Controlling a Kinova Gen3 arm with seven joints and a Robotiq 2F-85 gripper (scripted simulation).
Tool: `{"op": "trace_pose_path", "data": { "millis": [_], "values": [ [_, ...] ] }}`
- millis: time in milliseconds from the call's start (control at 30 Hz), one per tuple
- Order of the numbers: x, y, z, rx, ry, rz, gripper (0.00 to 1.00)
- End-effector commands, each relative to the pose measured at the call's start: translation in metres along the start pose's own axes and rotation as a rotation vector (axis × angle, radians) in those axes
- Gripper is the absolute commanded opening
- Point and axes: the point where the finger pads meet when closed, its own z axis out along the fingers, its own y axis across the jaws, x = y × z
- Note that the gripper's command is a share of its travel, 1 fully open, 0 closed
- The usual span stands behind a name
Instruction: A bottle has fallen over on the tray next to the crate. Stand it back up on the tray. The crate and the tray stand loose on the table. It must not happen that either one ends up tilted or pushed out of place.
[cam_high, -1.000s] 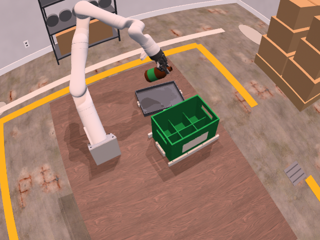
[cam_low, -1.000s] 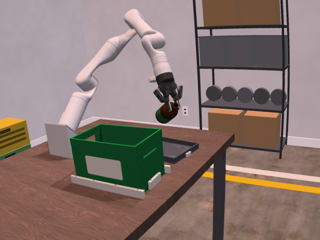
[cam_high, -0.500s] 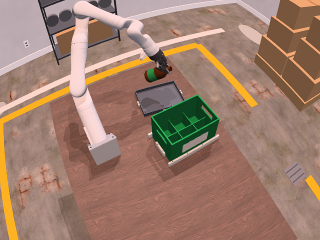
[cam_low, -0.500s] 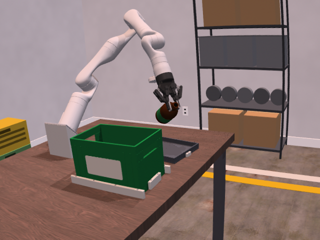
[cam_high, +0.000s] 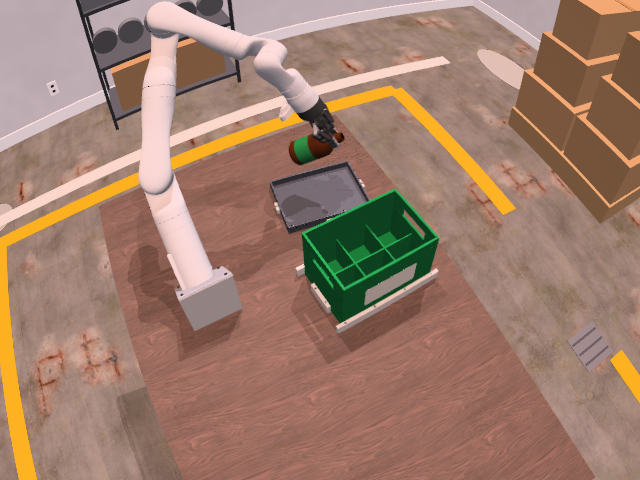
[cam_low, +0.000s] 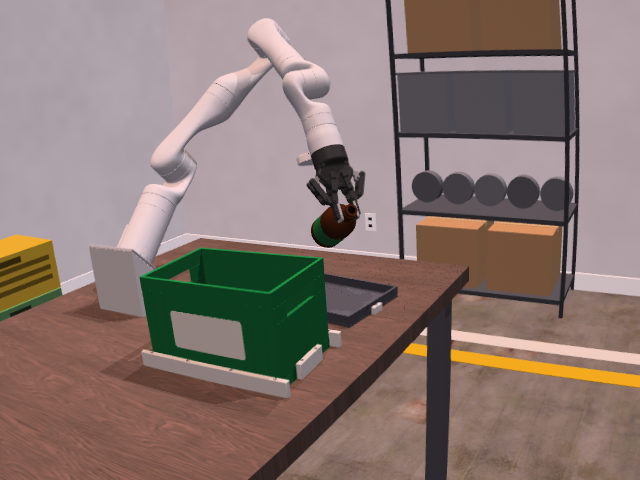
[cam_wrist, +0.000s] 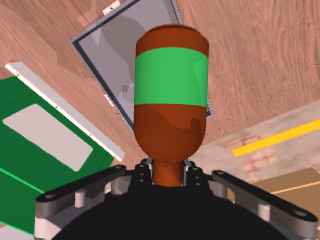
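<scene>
A brown bottle (cam_high: 321, 146) (cam_low: 337, 225) (cam_wrist: 171, 125) with a green band hangs in the air, tilted, its base lower than its mouth. My gripper (cam_high: 334, 139) (cam_low: 348, 210) (cam_wrist: 167, 164) is shut on the bottle's neck. The dark grey tray (cam_high: 330, 192) (cam_low: 356, 295) (cam_wrist: 107, 50) lies on the table below the bottle, with nothing standing on it in the top view. The green crate (cam_high: 385, 258) (cam_low: 206, 310) (cam_wrist: 25, 165) stands upright beside the tray, and its compartments look empty in the top view.
White strips (cam_high: 387, 301) (cam_low: 214, 373) (cam_wrist: 65, 110) lie along the crate's foot. Small white blocks (cam_high: 361, 183) (cam_low: 376, 308) sit at the tray's sides. The table edge (cam_low: 361, 356) runs past the crate and tray. A shelf (cam_low: 485, 209) stands beyond the table.
</scene>
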Motion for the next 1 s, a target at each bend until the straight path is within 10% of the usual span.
{"op": "trace_pose_path", "data": {
  "millis": [0,967],
  "values": [
    [-0.0006,0.0012,-0.0002,-0.003,-0.006,-0.005,0.00],
    [-0.0001,0.0040,0.0002,-0.011,-0.033,-0.005,0.00]
  ]
}}
